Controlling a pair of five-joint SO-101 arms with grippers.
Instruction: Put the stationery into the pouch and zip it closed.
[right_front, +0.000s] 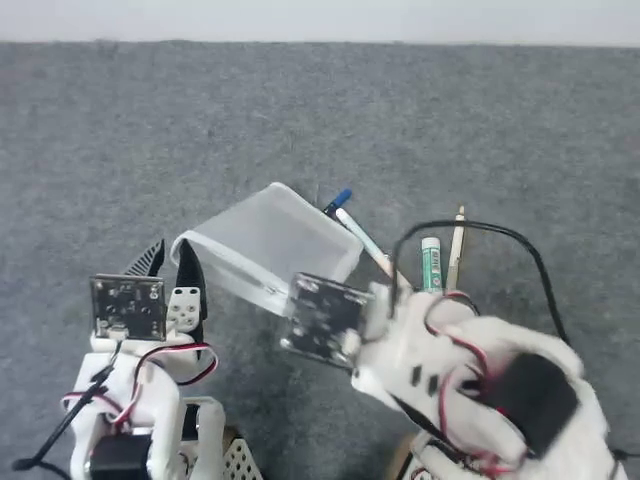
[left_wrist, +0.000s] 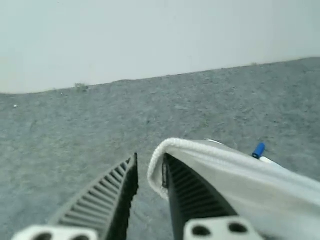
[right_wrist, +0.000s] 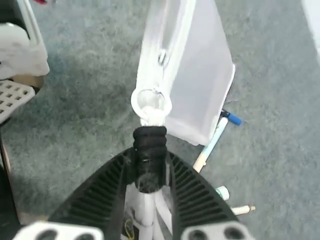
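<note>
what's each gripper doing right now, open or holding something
left gripper: open, end of the pouch against one finger
right gripper: shut on the zip pull

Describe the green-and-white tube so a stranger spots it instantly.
On the grey table, find the translucent pouch; four items lie right of it in the high view. The tube is the third from the left, stubbier than the blue-capped pen and thin pencil, with green markings.
</note>
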